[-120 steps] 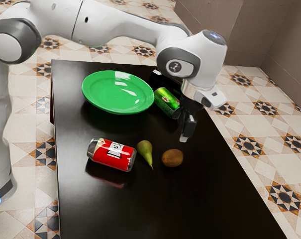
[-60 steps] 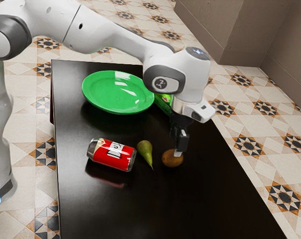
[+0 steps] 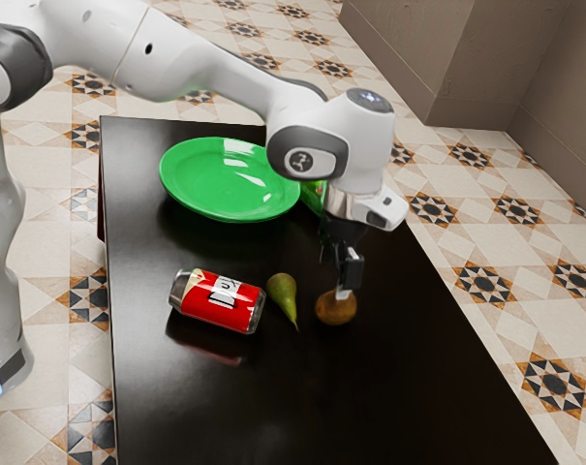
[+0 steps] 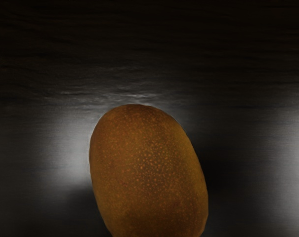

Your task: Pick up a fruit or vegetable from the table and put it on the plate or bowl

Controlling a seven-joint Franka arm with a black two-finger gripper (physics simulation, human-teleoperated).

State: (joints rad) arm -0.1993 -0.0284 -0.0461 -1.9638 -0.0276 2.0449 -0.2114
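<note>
Patterned floor tiles (image 3: pixel 525 281) in cream, with dark star shapes, spread around a dark, glossy surface (image 3: pixel 273 387), and a plain beige wall (image 3: pixel 486 58) closes off the far corner at the exterior view's right. The white arm (image 3: pixel 205 68) comes in from the exterior view's upper left and bends down over the middle of the surface.

The gripper (image 3: pixel 344 291) hangs straight down, with its tip right at the top of a brown kiwi (image 3: pixel 335 310). From this side angle I cannot tell whether the gripper is open or closed on the fruit. The kiwi rests on the surface, a little toward the exterior view's right from its middle. In the wrist view the kiwi (image 4: pixel 148 173) lies directly under the hand, its speckled brown skin lit against the dark surface (image 4: pixel 149 49), with pale reflections to either side of it.

A green pear (image 3: pixel 284 294) lies on its side just beside the kiwi, toward the exterior view's left, its thin end pointing toward the camera. Beyond the pear, a red can (image 3: pixel 218 300) lies on its side, close to the pear but apart from it. A green plate (image 3: pixel 225 179) sits farther back on the surface, well apart from the kiwi. Next to the plate's rim, a green can (image 3: pixel 313 198) is partly hidden behind the arm's wrist.
</note>
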